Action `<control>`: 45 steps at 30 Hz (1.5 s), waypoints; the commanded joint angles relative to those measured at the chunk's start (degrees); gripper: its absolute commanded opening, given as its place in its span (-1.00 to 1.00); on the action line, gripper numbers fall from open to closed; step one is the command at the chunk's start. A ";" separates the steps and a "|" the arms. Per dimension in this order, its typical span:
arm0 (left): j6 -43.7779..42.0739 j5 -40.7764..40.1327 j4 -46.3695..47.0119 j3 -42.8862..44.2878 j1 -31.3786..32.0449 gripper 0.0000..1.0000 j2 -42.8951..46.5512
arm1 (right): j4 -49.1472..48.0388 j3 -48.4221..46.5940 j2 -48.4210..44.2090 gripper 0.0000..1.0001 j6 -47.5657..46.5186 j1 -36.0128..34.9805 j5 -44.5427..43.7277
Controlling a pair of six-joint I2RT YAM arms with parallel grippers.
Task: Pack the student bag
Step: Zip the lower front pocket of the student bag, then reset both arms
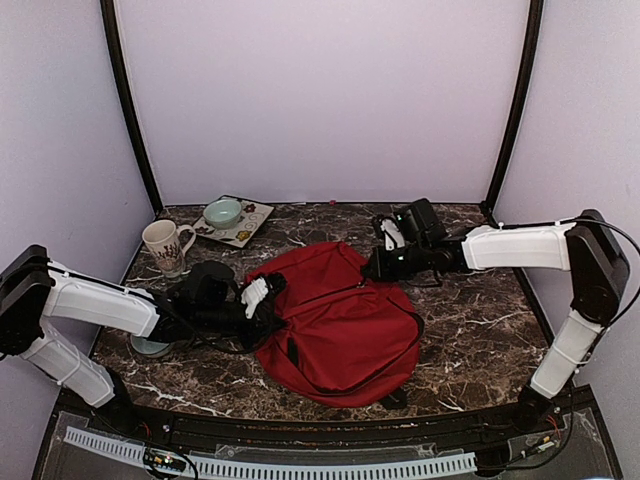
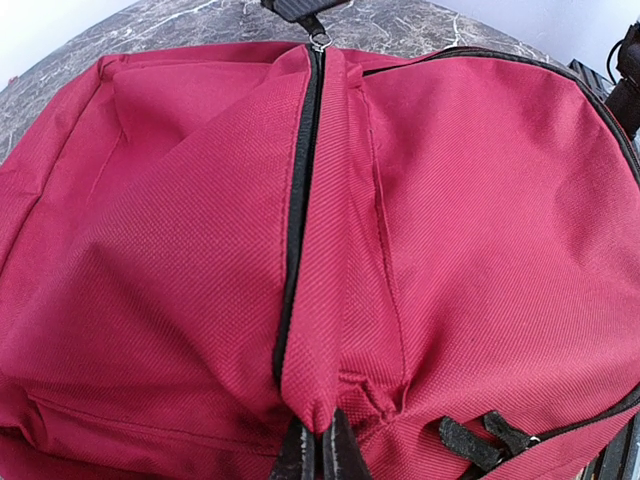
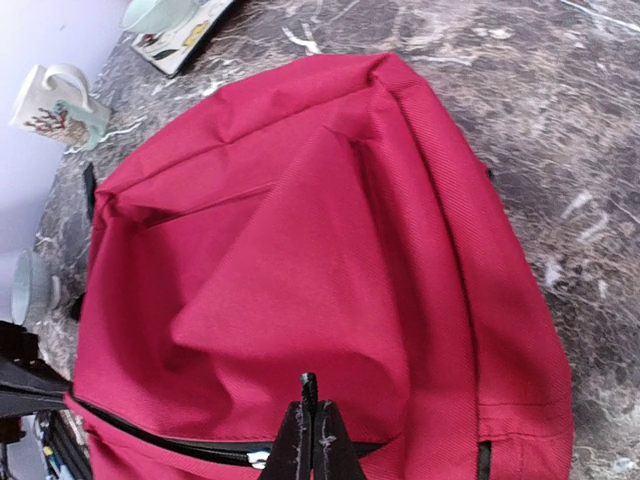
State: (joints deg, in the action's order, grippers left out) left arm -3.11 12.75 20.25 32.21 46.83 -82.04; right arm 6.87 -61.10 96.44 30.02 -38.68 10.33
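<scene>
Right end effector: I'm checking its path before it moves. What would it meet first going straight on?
The student bag: the right end effector points into its red fabric just past the black zipper, and its shut fingers seem to be pinching it.

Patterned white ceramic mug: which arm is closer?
Left. The left end effector is at the left edge of the red fabric backpack, near the mug; the right end effector is at its right edge.
</scene>
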 commanded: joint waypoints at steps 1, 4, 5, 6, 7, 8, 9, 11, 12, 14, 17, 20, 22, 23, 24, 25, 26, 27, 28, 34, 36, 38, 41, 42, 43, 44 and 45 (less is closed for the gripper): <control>1.39 -0.82 -2.93 1.32 -0.25 -1.00 -0.05 | -1.81 -5.31 2.80 -1.00 -0.82 -0.23 5.78; 2.17 0.10 -3.47 1.98 -0.25 -0.74 -0.28 | -0.34 -9.60 6.54 -1.00 -1.93 -1.51 5.83; 2.01 0.60 -3.95 2.36 -0.25 -0.58 -0.19 | -0.28 -10.63 7.67 -1.00 -2.01 -1.71 5.78; 2.12 1.21 -4.26 2.56 -0.25 -0.39 0.09 | -0.22 -11.83 8.79 -1.00 -1.77 -1.87 5.86; 2.34 1.32 -4.41 2.57 -0.25 -0.25 0.56 | 0.06 -13.87 10.51 -1.00 -1.17 -1.92 5.85; 2.55 1.26 -4.36 2.38 -0.20 -0.12 1.16 | 1.36 -16.01 12.20 -1.00 -0.56 -1.93 6.08; 2.66 0.98 -4.22 2.20 -0.24 0.05 1.89 | 3.26 -18.84 14.09 -0.98 -0.39 -1.93 5.79; 2.68 0.13 -4.63 2.26 -0.22 0.35 3.04 | 9.95 -24.81 17.98 -0.72 -0.25 -1.85 4.56; 2.50 -0.34 -5.20 2.53 -0.24 0.39 3.58 | 12.29 -27.52 19.55 -0.56 -0.23 -1.84 4.33; 2.05 -1.14 -6.61 3.27 -0.22 0.48 4.48 | 14.46 -30.99 21.57 -0.33 -0.67 -1.84 4.63; 1.82 -2.91 -8.30 4.48 -0.25 0.57 5.89 | 14.35 -33.27 21.72 -0.15 -0.93 -1.84 3.43; 1.56 -5.95 -10.12 5.94 -0.18 0.58 7.87 | 16.51 -37.51 21.55 -0.13 -3.28 -1.61 0.65; 0.85 -10.13 -11.98 7.76 -0.20 0.58 8.92 | 18.93 -41.21 21.31 -0.11 -5.73 -1.39 -2.68; 0.20 -12.50 -12.88 8.66 -0.24 0.58 9.37 | 20.06 -42.83 20.88 -0.10 -6.82 -1.21 -4.64; -0.71 -15.06 -13.86 9.53 -0.25 0.58 9.77 | 20.94 -44.21 20.31 -0.09 -8.00 -0.96 -6.64; -1.71 -18.02 -14.92 10.58 -0.25 0.58 10.10 | 21.48 -45.12 19.08 -0.08 -9.01 -0.63 -8.59; -3.08 -21.05 -16.01 11.53 -0.25 0.58 10.40 | 21.66 -45.46 17.70 -0.06 -10.01 -0.31 -10.49; -4.65 -24.47 -17.01 12.54 -0.29 0.58 10.75 | 21.43 -45.06 16.02 -0.06 -11.07 0.13 -12.05; -6.40 -27.91 -18.35 13.67 -0.37 0.57 11.19 | 20.58 -44.23 14.27 -0.06 -12.05 0.59 -13.82; -10.89 -27.70 -19.05 13.60 -7.49 0.58 15.24 | 14.15 -31.97 0.24 0.01 -17.07 4.48 -25.16; -10.29 -27.77 -17.92 12.36 -10.61 0.59 15.33 | 12.72 -27.65 -4.21 0.07 -18.84 6.95 -27.67; -10.11 -28.28 -17.09 11.24 -14.09 0.61 15.45 | 11.38 -23.10 -9.25 0.17 -19.45 10.29 -28.42; -11.04 -27.85 -14.56 8.65 -16.97 0.81 16.62 | 9.08 -17.01 -15.91 0.45 -19.33 16.08 -27.51; -11.38 -27.87 -13.23 7.52 -17.74 0.89 16.99 | 8.24 -14.80 -17.94 0.56 -19.50 17.00 -29.43; -11.33 -27.56 -12.05 6.44 -18.91 0.95 17.14 | 7.48 -12.79 -19.72 0.70 -19.39 17.50 -32.50; -11.05 -26.61 -10.75 5.56 -20.19 0.97 17.13 | 6.78 -10.55 -21.87 0.79 -19.12 17.84 -35.97; -10.29 -24.67 -9.75 4.79 -22.76 0.97 16.94 | 5.93 -8.26 -23.32 0.86 -18.95 18.15 -38.75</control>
State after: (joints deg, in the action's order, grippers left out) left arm -13.26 -14.66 5.61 40.10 28.53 -66.61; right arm 17.50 -75.59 78.30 11.46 -21.32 -18.39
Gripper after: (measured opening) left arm 0.980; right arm 0.876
